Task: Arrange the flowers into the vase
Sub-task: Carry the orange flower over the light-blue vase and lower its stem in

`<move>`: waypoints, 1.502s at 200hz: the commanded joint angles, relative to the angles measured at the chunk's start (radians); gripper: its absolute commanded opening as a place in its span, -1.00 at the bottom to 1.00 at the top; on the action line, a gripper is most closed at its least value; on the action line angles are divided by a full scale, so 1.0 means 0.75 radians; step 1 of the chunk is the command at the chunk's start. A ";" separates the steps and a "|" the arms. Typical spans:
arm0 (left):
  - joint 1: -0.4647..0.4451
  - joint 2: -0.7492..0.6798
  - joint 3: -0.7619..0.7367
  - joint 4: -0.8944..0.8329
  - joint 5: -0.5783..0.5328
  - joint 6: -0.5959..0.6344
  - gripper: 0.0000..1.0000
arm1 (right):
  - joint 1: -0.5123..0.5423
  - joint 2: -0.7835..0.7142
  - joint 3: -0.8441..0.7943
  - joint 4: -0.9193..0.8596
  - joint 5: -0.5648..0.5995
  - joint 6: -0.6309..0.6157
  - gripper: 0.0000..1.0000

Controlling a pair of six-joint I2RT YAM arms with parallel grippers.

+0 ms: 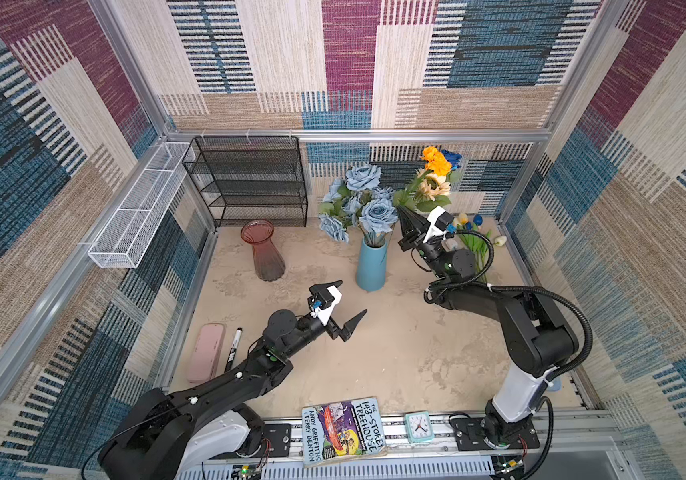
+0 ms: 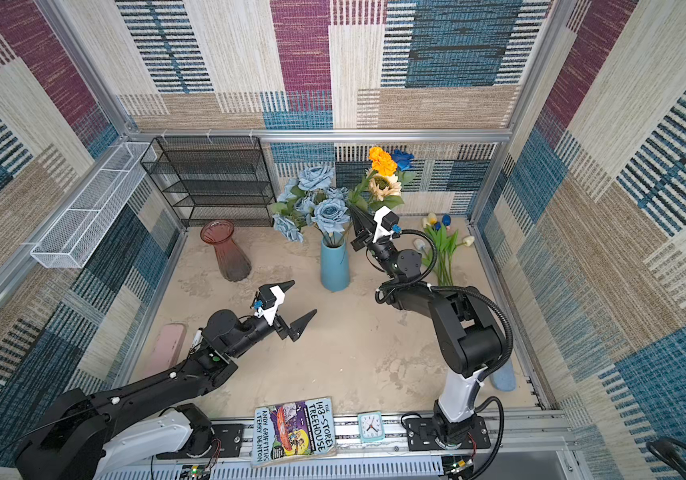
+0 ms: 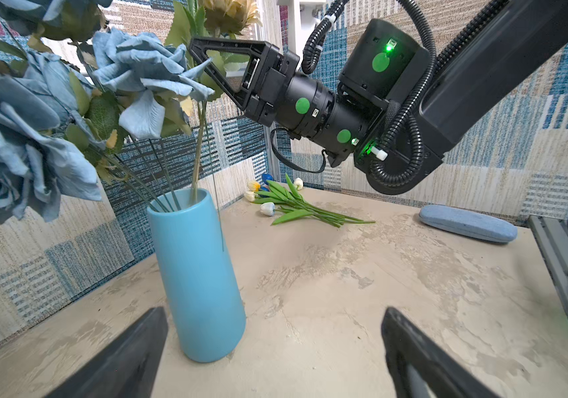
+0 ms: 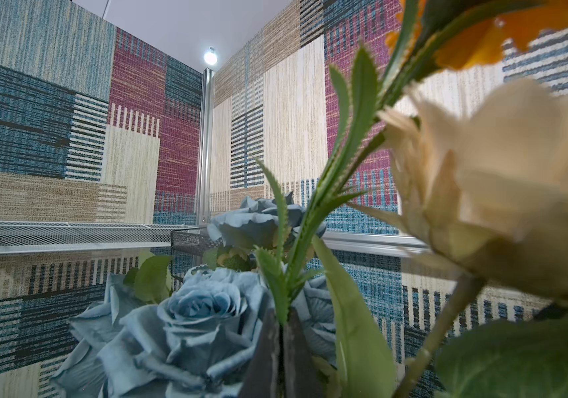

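Note:
A tall blue vase (image 1: 371, 264) (image 2: 335, 266) (image 3: 200, 275) stands at the back middle of the table and holds a bunch of dusty-blue roses (image 1: 368, 203) (image 4: 193, 320). My right gripper (image 1: 402, 211) (image 2: 352, 209) (image 4: 281, 322) is above the vase, shut on the green stem (image 4: 284, 275) of a spray with an orange marigold (image 1: 435, 160), a cream sunflower (image 1: 435, 185) (image 4: 499, 193) and a deep-blue rose (image 1: 452, 158). In the left wrist view that pale stem (image 3: 197, 162) runs down into the vase mouth. Small tulips (image 1: 474, 237) (image 3: 296, 206) lie on the table at the back right. My left gripper (image 1: 351, 297) (image 2: 304, 296) (image 3: 273, 310) is open and empty, just in front of the vase.
A reddish glass vase (image 1: 262, 249) stands left of the blue one, before a black mesh shelf (image 1: 250, 183). A white mesh basket (image 1: 137, 208) hangs on the left wall. Pink case (image 1: 206, 353) and marker (image 1: 234, 347) lie front left; book (image 1: 341, 430), clock (image 1: 418, 427) and blue case (image 2: 503, 376) near the front.

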 commanded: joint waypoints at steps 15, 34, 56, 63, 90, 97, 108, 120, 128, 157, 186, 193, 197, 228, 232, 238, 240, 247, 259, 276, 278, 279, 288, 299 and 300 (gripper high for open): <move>-0.001 -0.007 -0.004 0.060 -0.014 0.024 1.00 | 0.005 -0.042 0.011 0.332 -0.036 -0.007 -1.00; 0.000 -0.005 -0.007 0.069 -0.012 0.022 1.00 | 0.004 -0.074 0.020 0.321 -0.048 -0.003 -1.00; 0.000 -0.008 -0.006 0.071 -0.009 0.021 1.00 | 0.005 -0.110 0.023 0.302 -0.081 0.005 -1.00; -0.001 -0.009 -0.006 0.071 -0.009 0.022 1.00 | 0.005 -0.121 0.021 0.301 -0.088 0.009 -1.00; -0.001 -0.010 -0.001 0.066 -0.007 0.024 1.00 | 0.006 -0.175 0.014 0.320 -0.060 0.011 -1.00; 0.000 -0.008 -0.001 0.065 -0.006 0.026 1.00 | 0.005 -0.188 0.015 0.335 -0.047 0.008 -1.00; 0.000 -0.004 0.003 0.065 -0.003 0.027 1.00 | 0.005 -0.194 0.026 0.357 -0.036 -0.007 -1.00; -0.001 0.000 0.008 0.067 -0.003 0.028 1.00 | 0.005 -0.191 0.055 0.353 -0.031 -0.023 -1.00; -0.001 0.005 0.012 0.069 -0.001 0.030 1.00 | 0.004 -0.183 0.074 0.350 -0.031 -0.033 -1.00; -0.001 0.019 0.020 0.077 0.001 0.031 1.00 | 0.005 -0.115 0.127 0.387 -0.013 -0.034 -1.00; -0.001 0.005 0.017 0.059 -0.001 0.037 1.00 | 0.005 -0.065 0.157 0.411 -0.005 -0.064 -1.00; -0.001 0.002 0.015 0.054 -0.006 0.040 1.00 | 0.005 -0.051 0.160 0.422 0.006 -0.081 -1.00; 0.000 -0.002 0.012 0.053 -0.007 0.041 1.00 | 0.005 -0.047 0.162 0.427 0.014 -0.092 -1.00; 0.000 -0.013 0.003 0.034 -0.021 0.050 1.00 | 0.005 -0.013 0.165 0.427 -0.001 -0.097 -1.00; 0.000 -0.015 0.000 0.031 -0.023 0.050 1.00 | 0.005 -0.011 0.160 0.424 -0.006 -0.092 -1.00; 0.001 -0.017 -0.003 0.030 -0.027 0.049 1.00 | 0.005 -0.007 0.152 0.426 -0.011 -0.080 -1.00; 0.000 -0.017 -0.005 0.032 -0.028 0.049 1.00 | 0.005 -0.005 0.149 0.427 -0.013 -0.077 -1.00; 0.001 -0.014 -0.010 0.038 -0.035 0.050 1.00 | 0.005 -0.003 0.139 0.430 -0.017 -0.068 -1.00; 0.001 -0.007 -0.018 0.054 -0.042 0.050 1.00 | 0.005 0.004 0.115 0.441 -0.027 -0.054 -1.00; 0.001 0.005 -0.019 0.061 -0.040 0.048 1.00 | 0.005 0.010 0.075 0.451 -0.041 -0.020 -1.00; 0.000 0.005 -0.019 0.060 -0.040 0.048 1.00 | 0.005 0.010 0.069 0.452 -0.045 -0.018 -1.00; 0.001 0.006 -0.019 0.060 -0.040 0.048 1.00 | 0.005 0.010 0.067 0.452 -0.049 -0.018 -1.00; 0.000 0.011 -0.017 0.065 -0.040 0.047 1.00 | 0.005 0.008 0.041 0.452 -0.054 -0.006 -1.00; 0.001 0.019 -0.018 0.073 -0.042 0.050 1.00 | 0.007 0.003 0.006 0.460 -0.054 -0.001 -1.00; 0.000 0.019 -0.017 0.073 -0.042 0.050 1.00 | 0.007 0.002 0.003 0.461 -0.054 0.000 -1.00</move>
